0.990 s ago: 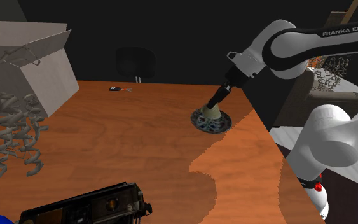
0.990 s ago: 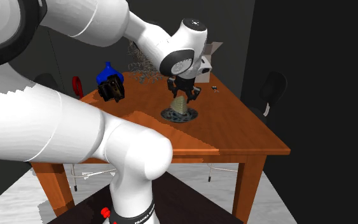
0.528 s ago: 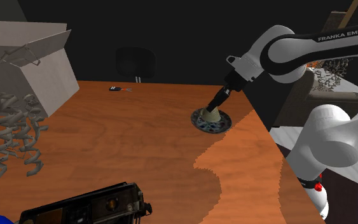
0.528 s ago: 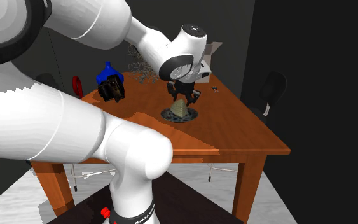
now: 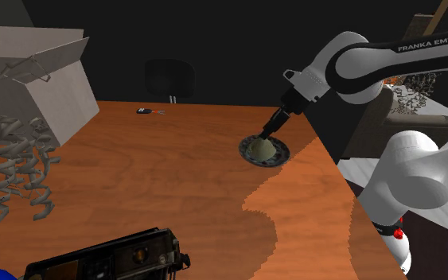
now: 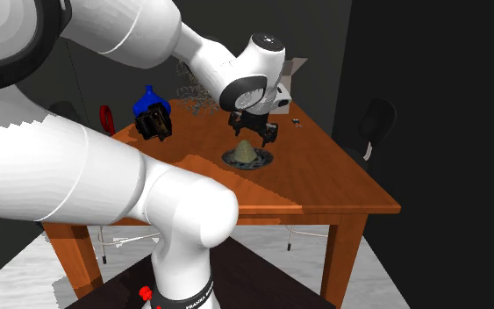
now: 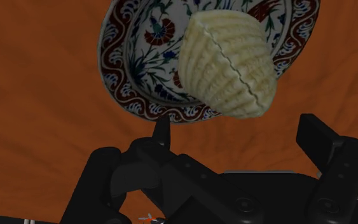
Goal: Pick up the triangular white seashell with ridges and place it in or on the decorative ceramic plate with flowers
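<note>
Spot flowered plate point(image 5: 282, 157) near desk's stand-side edge, ridged cream seashell point(image 5: 259, 148) lying flat in it. Just above and right in the shoulder view, hand point(image 5: 271, 127), fingers apart, clasping nothing. Looks placed; lift straight up off shell below.

My hand point(image 5: 271, 127), open and empty.
My arm point(image 5: 421, 171) arches up and forward, wrist tipped down. The hand points steeply downward, and its two black fingers point(image 7: 163, 132) stand well apart with nothing clasped between them.
</note>
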